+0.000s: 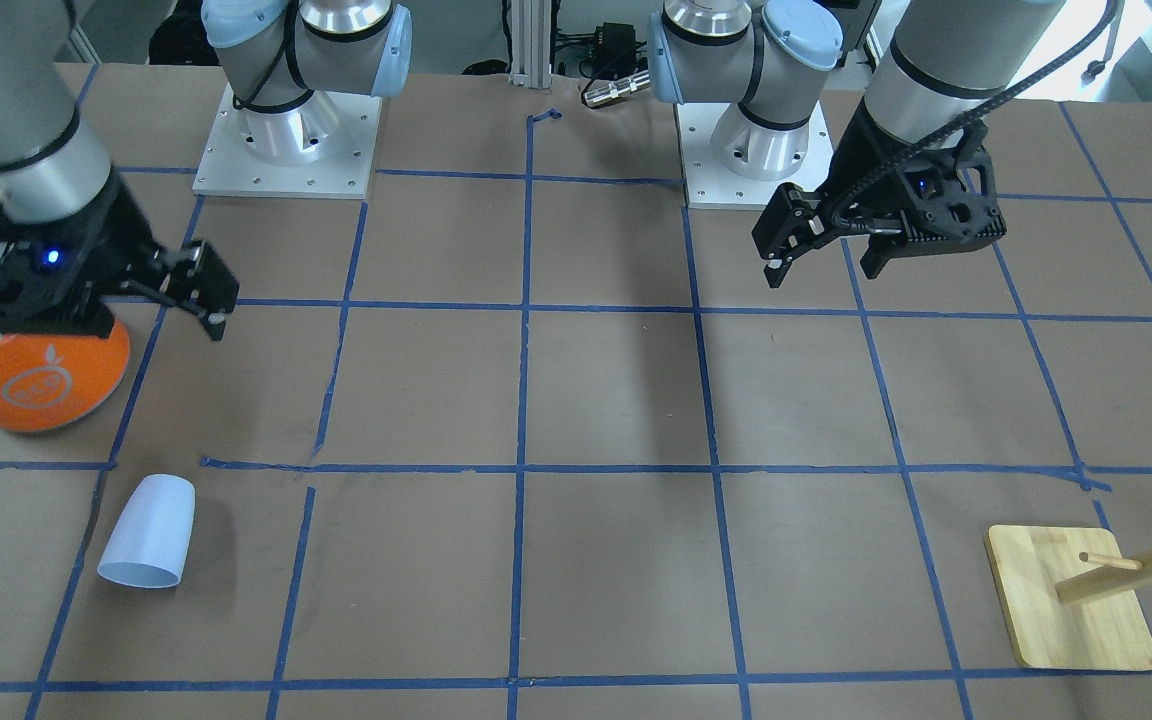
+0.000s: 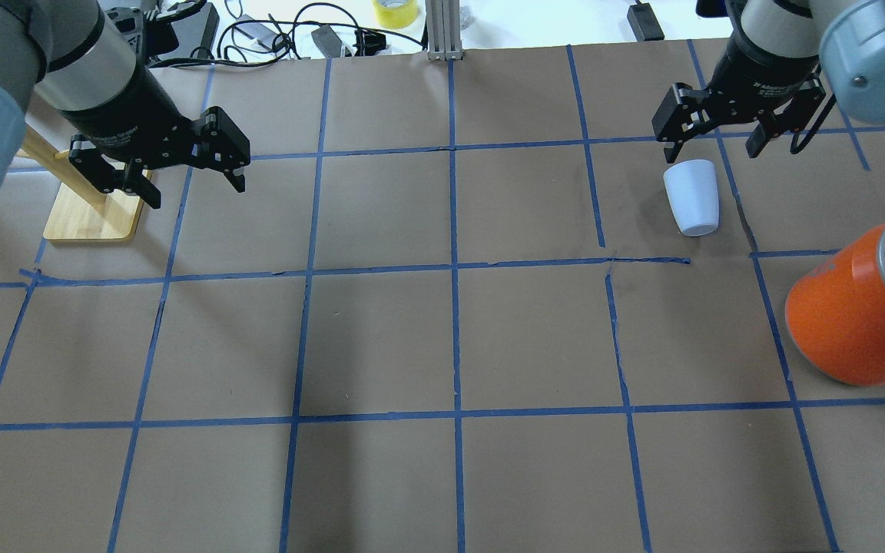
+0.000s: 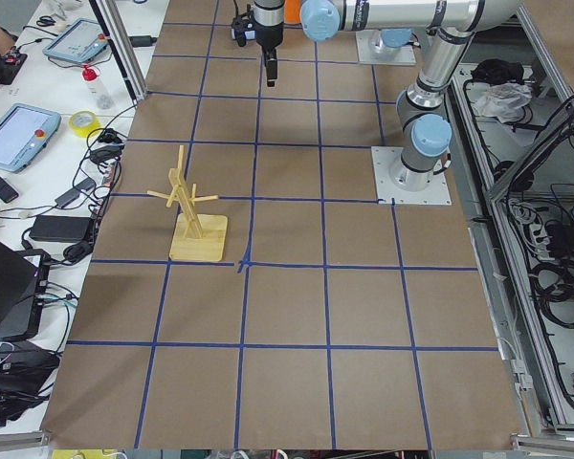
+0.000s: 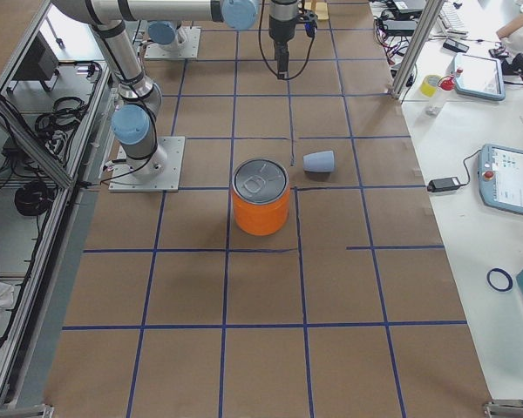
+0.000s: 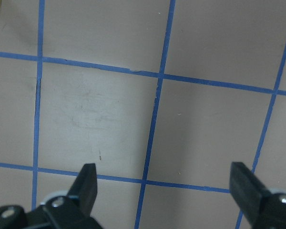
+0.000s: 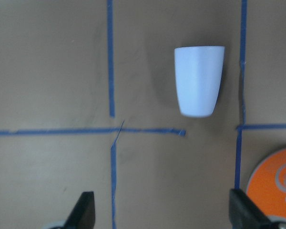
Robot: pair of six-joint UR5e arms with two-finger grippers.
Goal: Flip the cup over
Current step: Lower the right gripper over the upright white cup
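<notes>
The small pale lavender-blue plastic cup point(image 2: 691, 198) seems to lie on its side on the desk point(image 2: 450, 346), below and off-centre of the right gripper point(image 2: 713, 152), which is wide open and empty. The gripper should centre over the cup's body, descend, pinch across the taper, then tip it upright, clear of the big orange can point(image 2: 850, 322). The left gripper point(image 2: 195, 192) is also open and empty.

Taped brown table point(image 2: 381, 346), cup point(image 2: 692, 201) on its side, orange can point(image 2: 850, 322), wooden rack point(image 2: 93, 220)
</notes>
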